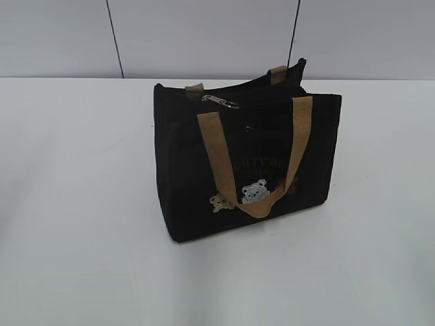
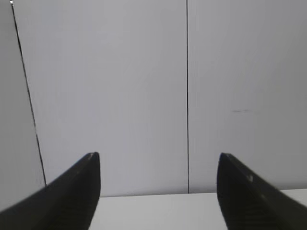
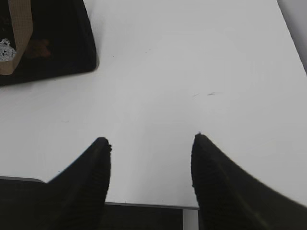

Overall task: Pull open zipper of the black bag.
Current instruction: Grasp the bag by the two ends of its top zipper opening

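The black bag (image 1: 248, 159) stands upright in the middle of the white table, with tan handles and small bear patches on its front. Its zipper (image 1: 262, 92) runs along the top, and the silver pull tab (image 1: 221, 102) lies at the left end. Neither arm shows in the exterior view. My left gripper (image 2: 158, 160) is open with nothing between its fingers, facing the grey back wall over the table's far edge. My right gripper (image 3: 149, 140) is open and empty above bare table, and a corner of the black bag (image 3: 57, 43) lies at the upper left of its view.
The white table (image 1: 81, 224) stretches on all sides of the bag. Behind it rises a grey panelled wall (image 1: 204, 34) with dark vertical seams. The table's near edge (image 3: 144, 205) shows just under my right gripper.
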Robot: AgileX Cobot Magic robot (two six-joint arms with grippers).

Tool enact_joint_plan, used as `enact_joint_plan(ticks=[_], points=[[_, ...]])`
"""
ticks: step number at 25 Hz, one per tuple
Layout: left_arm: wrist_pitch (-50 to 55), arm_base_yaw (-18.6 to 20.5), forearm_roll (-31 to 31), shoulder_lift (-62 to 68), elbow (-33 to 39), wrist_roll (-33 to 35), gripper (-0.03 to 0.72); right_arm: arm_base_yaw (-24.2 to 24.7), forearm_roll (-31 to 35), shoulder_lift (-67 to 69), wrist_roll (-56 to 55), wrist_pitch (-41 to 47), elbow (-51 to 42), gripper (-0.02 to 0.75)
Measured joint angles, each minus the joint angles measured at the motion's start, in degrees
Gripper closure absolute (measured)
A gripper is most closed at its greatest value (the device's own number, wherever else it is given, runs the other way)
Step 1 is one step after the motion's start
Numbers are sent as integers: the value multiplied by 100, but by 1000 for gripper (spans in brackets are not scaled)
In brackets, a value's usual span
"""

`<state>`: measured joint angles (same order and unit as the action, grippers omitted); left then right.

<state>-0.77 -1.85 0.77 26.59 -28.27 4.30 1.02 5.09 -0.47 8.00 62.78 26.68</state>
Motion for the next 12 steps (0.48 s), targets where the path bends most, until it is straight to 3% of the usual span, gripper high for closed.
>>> enact_joint_plan(ticks=[5, 8, 12], points=[[-2067, 0, 68, 1151, 843, -341, 144, 0, 0, 0, 0, 0, 0, 327], [-3010, 0, -283, 1811, 1066, -909, 146, 0, 0, 0, 0, 0, 0, 327], [-4103, 0, -2035, 2863, 1099, -2337, 146, 0, 0, 0, 0, 0, 0, 327]])
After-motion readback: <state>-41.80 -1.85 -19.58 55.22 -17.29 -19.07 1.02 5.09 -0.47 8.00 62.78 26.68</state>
